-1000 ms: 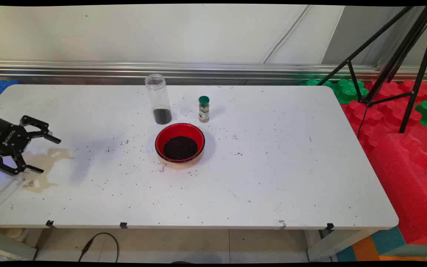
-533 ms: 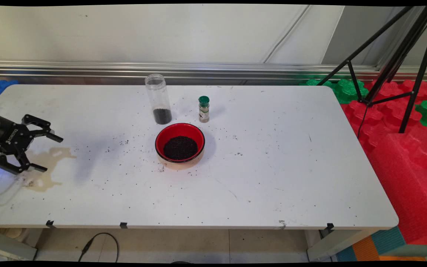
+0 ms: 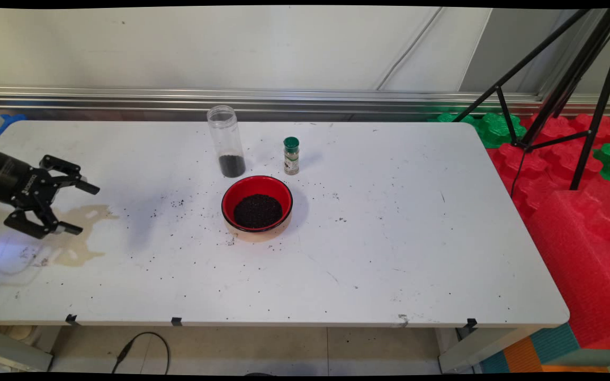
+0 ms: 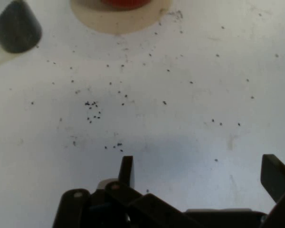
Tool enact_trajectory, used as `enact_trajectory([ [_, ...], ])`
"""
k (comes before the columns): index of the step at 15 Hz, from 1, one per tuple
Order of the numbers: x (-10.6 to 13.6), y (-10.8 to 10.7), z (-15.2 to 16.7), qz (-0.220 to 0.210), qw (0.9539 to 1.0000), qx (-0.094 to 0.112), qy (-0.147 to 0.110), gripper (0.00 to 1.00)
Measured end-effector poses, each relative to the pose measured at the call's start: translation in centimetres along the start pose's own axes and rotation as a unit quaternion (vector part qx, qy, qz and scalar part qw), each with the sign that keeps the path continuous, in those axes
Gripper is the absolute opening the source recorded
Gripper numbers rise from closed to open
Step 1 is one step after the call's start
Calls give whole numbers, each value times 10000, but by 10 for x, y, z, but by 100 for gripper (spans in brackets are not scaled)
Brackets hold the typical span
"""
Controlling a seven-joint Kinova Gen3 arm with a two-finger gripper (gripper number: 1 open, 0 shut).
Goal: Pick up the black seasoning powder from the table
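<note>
While its two black fingers stand wide apart with nothing between them, the gripper (image 3: 77, 207) hangs at the left edge of the main view, pointing toward the right, over the left part of the table (image 3: 389, 254). In the hand view the gripper (image 4: 199, 173) rises from the bottom edge, one thin flat finger (image 4: 126, 171) left of centre and the other at the lower right corner, with bare tabletop between them.

Just below and right of the gripper in the main view lies its pale brownish shadow (image 3: 80, 233) of irregular outline, flat on the smooth white tabletop. Fine dark grains (image 3: 175, 203) are scattered loosely to its right, toward the middle of the frame; the hand view shows these grains (image 4: 92, 110) as small black specks in a loose cluster.

Near the centre of the main view sits a round bowl (image 3: 257, 207), glossy red inside with a dark rim and a red outside, holding a heap of dark granular stuff. In the hand view only the bowl's (image 4: 118, 14) red base shows, at the top edge.

Just above and left of the bowl stands a tall clear cylindrical jar (image 3: 225, 141), open-topped, with a dark layer at its bottom. Beside it, to the right, stands a small upright spice bottle (image 3: 291, 155) with a green cap
</note>
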Motion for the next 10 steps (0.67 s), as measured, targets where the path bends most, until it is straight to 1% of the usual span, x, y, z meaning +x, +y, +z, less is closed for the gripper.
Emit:
enact_trajectory([
  [4,17,-7,6,-372,9991,168,79,100],
  [8,32,-17,14,-662,9971,335,161,100],
  [10,41,-25,19,-831,9953,444,210,100],
])
